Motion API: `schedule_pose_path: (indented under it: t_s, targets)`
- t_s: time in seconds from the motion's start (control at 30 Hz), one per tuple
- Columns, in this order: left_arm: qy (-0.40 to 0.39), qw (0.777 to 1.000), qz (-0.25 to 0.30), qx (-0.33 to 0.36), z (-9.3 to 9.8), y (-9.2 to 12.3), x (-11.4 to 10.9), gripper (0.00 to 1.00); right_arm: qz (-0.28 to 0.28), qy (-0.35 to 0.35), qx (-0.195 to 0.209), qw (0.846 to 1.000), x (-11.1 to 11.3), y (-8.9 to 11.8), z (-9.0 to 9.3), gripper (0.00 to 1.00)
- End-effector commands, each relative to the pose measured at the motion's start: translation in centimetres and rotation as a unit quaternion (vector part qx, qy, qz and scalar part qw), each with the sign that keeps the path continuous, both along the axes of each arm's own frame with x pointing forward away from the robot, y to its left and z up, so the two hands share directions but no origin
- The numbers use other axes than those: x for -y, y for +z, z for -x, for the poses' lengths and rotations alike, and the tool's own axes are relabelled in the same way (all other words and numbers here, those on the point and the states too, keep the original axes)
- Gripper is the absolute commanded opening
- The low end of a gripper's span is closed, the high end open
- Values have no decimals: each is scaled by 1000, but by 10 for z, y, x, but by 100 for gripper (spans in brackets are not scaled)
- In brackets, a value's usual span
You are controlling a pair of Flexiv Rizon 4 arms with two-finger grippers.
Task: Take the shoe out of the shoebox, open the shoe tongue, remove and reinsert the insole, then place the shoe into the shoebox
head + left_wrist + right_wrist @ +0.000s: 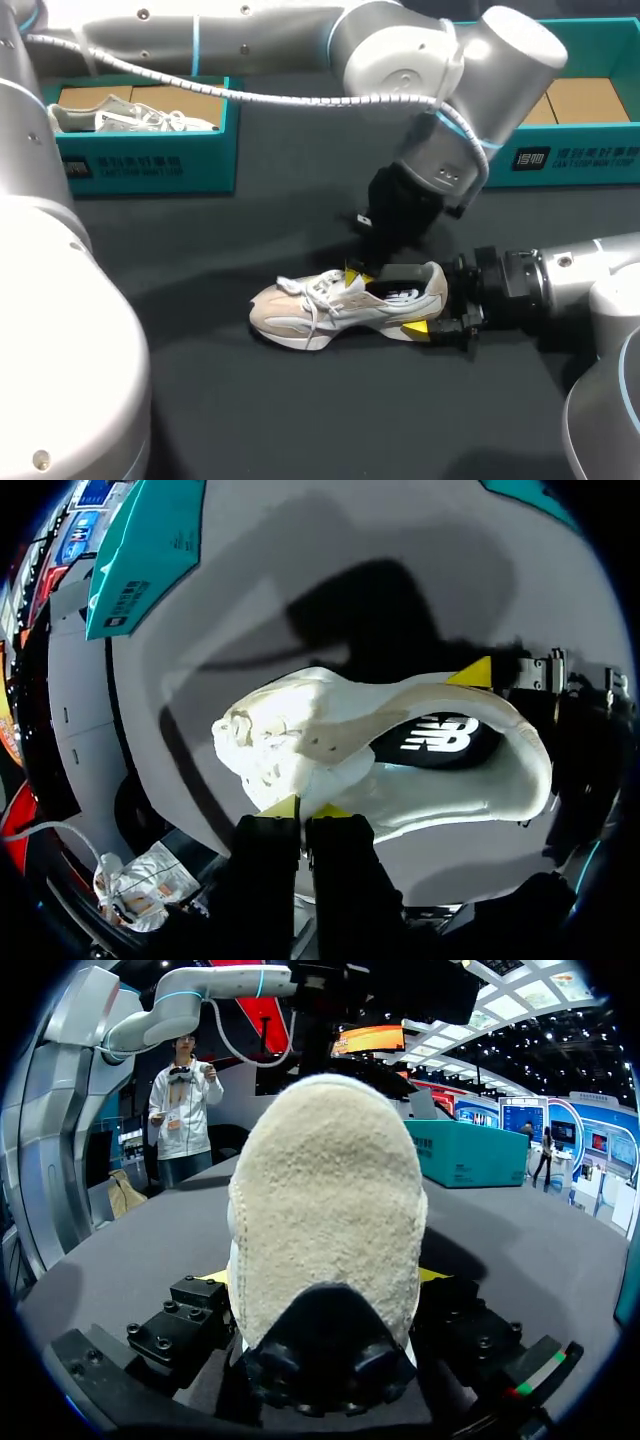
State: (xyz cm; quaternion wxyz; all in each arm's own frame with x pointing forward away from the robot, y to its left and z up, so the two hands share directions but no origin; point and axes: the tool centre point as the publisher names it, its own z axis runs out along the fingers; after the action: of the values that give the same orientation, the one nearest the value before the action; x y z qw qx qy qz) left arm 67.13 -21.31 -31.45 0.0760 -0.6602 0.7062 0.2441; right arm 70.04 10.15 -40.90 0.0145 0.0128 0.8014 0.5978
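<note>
Sneaker (330,310) is sitting upright on its sole on the dark table (200,400), near the middle. It is lying well in front of two teal shoeboxes: the left shoebox (150,165) is holding another shoe, and the right shoebox (580,160) is showing a bare brown floor.

Your right gripper (432,302) is clamping the sneaker's heel from both sides. Your left gripper (355,272) is reaching down with its fingers drawn together at the rim of the opening near the laces. You cannot tell whether it is pinching any fabric. The dark insole (435,740) is lying inside.

Risk, as a judgement: if the left gripper is pulling upward, the heel hold may be letting the sneaker twist or tip. Closed fingers may also be snagging laces instead of reaching the insole.
</note>
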Motion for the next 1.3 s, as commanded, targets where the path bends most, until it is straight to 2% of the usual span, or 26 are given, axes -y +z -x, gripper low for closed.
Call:
schedule_pose_path:
  t_s: [0.03,0.4,0.57,1.07,1.3]
  targets:
    - [38,994,96,32,9,11,-30,0,2,-1,-1,1000,1,1,1,0]
    - [105,979,159,74,15,18,-64,0,2,-1,-1,1000,1,1,1,0]
    - [115,976,166,77,14,17,-76,0,2,-1,-1,1000,1,1,1,0]
    - [117,983,132,46,12,-31,-100,0,2,-1,-1,1000,1,1,1,0]
    - [118,986,114,41,10,-45,-109,0,2,-1,-1,1000,1,1,1,0]
